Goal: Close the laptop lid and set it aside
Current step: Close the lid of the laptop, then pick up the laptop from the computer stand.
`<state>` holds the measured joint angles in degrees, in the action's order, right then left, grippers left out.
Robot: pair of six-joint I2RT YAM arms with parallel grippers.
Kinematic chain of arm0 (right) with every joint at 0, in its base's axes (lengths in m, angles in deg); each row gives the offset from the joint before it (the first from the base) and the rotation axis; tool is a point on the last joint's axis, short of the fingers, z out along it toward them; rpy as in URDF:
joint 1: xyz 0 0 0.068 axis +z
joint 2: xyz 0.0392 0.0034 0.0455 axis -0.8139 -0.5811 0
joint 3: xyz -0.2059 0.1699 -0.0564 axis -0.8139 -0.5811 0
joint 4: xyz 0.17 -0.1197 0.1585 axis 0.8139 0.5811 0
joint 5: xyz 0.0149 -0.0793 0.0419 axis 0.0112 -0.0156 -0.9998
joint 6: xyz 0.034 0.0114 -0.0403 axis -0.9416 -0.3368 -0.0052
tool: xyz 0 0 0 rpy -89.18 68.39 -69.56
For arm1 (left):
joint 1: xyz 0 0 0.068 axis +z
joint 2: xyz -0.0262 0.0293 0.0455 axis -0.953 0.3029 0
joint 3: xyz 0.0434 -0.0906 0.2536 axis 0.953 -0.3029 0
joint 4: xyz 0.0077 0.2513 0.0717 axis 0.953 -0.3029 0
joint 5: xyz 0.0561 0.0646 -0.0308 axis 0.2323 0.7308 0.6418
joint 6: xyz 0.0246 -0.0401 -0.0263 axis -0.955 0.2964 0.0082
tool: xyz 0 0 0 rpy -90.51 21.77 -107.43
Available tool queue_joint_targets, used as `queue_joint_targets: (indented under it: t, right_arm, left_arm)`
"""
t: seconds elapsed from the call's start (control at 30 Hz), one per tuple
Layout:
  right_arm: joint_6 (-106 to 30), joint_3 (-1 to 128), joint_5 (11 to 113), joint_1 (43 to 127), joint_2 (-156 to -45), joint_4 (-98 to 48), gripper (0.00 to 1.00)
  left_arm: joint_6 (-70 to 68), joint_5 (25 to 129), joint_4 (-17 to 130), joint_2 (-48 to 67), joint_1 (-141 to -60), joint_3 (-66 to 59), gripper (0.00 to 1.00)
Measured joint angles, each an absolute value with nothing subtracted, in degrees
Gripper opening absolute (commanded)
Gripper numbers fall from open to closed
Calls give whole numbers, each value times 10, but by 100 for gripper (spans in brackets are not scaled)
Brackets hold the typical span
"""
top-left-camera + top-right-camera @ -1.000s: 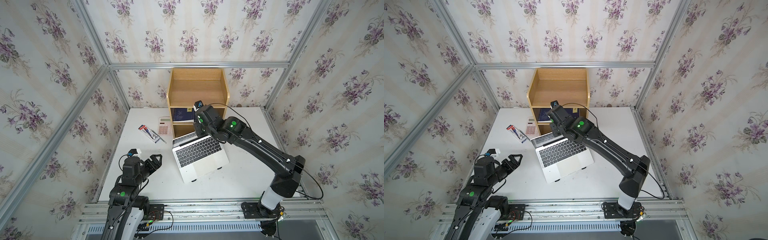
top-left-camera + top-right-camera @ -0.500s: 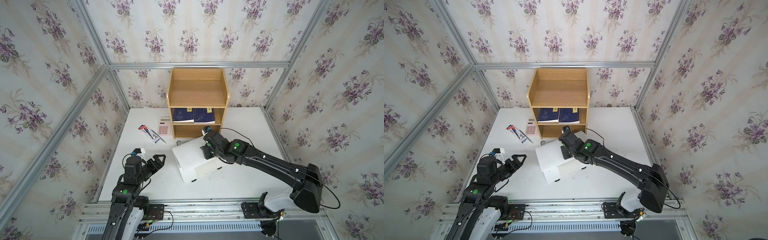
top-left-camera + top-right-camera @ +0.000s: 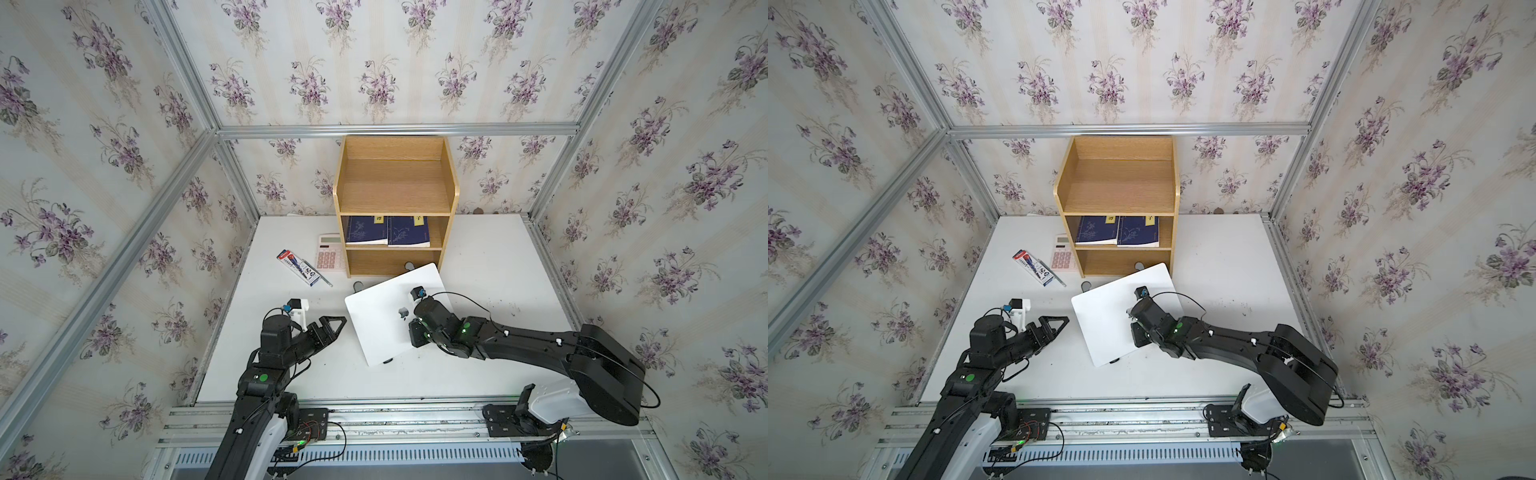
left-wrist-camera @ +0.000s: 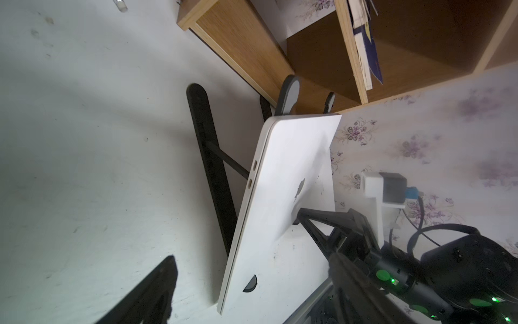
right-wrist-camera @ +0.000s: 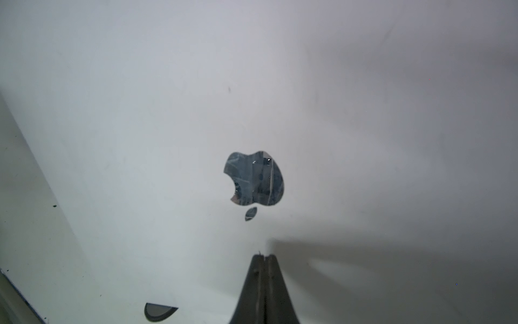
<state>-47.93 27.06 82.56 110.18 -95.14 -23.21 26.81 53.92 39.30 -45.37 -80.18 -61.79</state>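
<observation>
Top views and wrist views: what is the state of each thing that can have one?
laptop lid, shut flat on the base
laptop, closed, tilted on the black stand
black stand, unfolded, under the laptop
right gripper, shut, empty, tips at the lid
left gripper, open, empty, apart from the laptop
shelf, top compartment empty, two navy books in the middle one

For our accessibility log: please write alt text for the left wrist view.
A closed laptop leans tilted on a black stand, the shut right gripper touching its lid beside the logo. A wooden shelf stands behind it.
</observation>
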Motion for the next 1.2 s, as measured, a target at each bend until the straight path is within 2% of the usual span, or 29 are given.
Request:
queue_joint_targets:
  t: [0.2,0.4,0.57,0.8,0.87,1.0,1.2]
  right_arm:
    - [-479,229,837,1102,-917,-299,0]
    - [-468,173,884,1099,-784,-351,0]
    - [-463,155,924,1035,-736,-352,0]
    - [-480,158,884,893,-795,-342,0]
    - [-480,162,868,875,-821,-346,0]
    - [-480,178,844,858,-882,-356,0]
    - [-491,195,824,830,-953,-380,0]
  left_arm:
    - [253,532,485,-408,-826,-663,83]
    - [221,546,553,-353,-863,-672,79]
    - [204,569,599,-317,-893,-675,75]
    - [199,596,640,-275,-905,-679,71]
    - [199,599,650,-268,-908,-682,63]
    - [199,598,681,-251,-922,-690,61]
    - [207,596,741,-231,-940,-702,53]
